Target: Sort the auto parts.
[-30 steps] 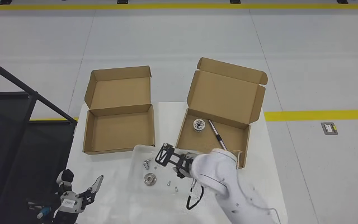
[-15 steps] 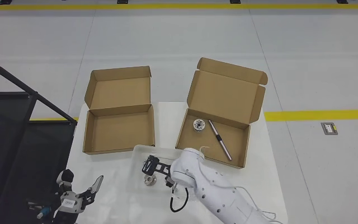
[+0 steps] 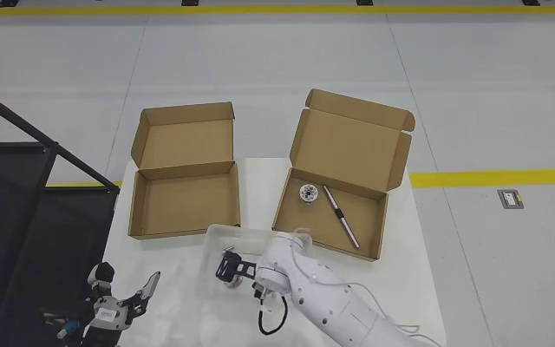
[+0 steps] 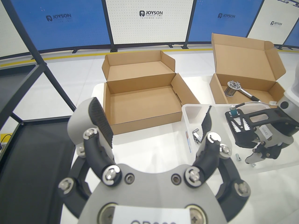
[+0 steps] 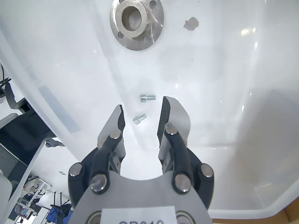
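Steel-grey, one small bolt [image 5: 139, 119] is framed between the parted fingers of the right gripper [image 5: 143, 104], held low in the white tray [image 5: 233, 82], seemingly for a pinch; the flange [image 5: 136, 20] lies farther ahead. The left gripper [image 4: 151, 110], likewise spread, is parked well aside.

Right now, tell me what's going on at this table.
The right gripper hangs open over the clear tray, just above two small bolts; a metal ring lies further in. The left gripper is open near the edge of the table, holding nothing. The left box is empty; the right box holds a round part and a rod.
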Controlling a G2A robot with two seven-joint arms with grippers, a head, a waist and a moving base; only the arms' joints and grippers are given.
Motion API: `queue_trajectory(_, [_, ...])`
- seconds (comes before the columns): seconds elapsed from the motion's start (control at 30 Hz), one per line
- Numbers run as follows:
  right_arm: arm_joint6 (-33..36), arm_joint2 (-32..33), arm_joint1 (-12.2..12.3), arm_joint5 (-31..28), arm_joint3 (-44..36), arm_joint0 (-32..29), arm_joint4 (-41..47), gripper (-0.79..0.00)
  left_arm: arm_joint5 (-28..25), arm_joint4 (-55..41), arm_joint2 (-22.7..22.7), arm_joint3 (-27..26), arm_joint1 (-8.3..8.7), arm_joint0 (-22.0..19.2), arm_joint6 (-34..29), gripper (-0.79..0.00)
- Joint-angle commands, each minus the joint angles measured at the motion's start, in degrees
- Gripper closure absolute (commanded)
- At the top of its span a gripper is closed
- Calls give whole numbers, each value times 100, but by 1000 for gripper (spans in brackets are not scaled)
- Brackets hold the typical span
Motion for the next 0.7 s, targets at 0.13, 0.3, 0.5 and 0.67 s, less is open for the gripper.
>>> queue_trajectory(0.13, [-137,-172,-116,281,362,92,-166,-342,0,0,0,0,0,0,0,-785])
queue_trajectory(0.3, [-243,-263,-215,301,637,183,-157,-339,0,0,0,0,0,0,0,-785])
queue_trajectory(0.5, [-379,-307,-323,336,1030,281,-94,-326,0,0,0,0,0,0,0,-785])
queue_trajectory(0.67, [-525,-331,-402,272,1289,344,-29,-302,0,0,0,0,0,0,0,-785])
